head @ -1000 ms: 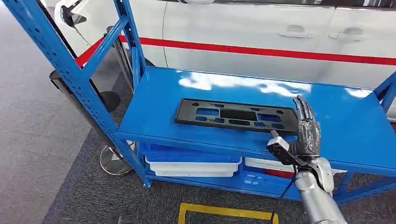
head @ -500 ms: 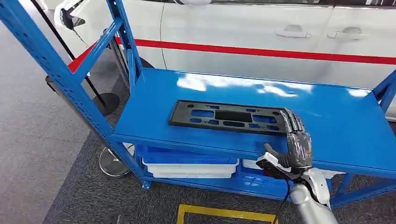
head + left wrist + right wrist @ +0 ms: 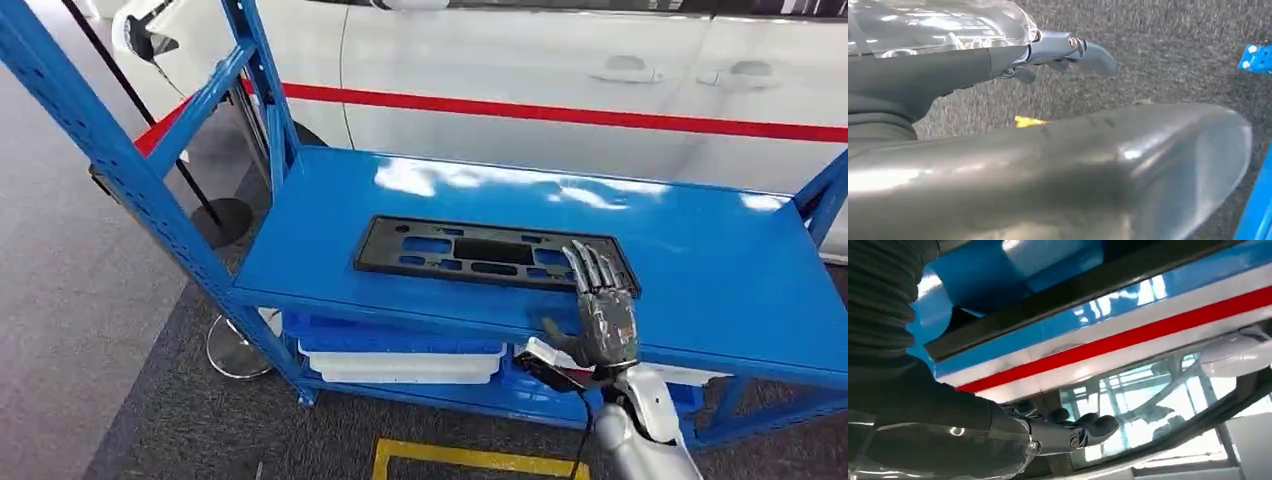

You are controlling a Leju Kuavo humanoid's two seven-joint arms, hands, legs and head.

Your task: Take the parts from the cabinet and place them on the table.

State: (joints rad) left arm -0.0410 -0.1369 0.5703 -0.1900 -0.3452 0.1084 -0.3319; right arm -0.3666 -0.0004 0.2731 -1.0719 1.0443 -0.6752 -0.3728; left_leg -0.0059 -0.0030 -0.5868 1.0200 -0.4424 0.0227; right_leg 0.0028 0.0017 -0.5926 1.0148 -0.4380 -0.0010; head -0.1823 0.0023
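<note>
Reaching over the front edge of the blue cabinet shelf (image 3: 700,260), the right hand (image 3: 603,312) is hovering unclenched at the near right corner of the black part (image 3: 490,252), which is lying flat mid-shelf, ungrasped, awaiting closing fingers.

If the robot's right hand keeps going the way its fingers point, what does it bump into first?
Most likely the black plastic part lying flat on the blue shelf. The right hand has its fingertips at the part's near right corner; whether they already touch is unclear.
</note>
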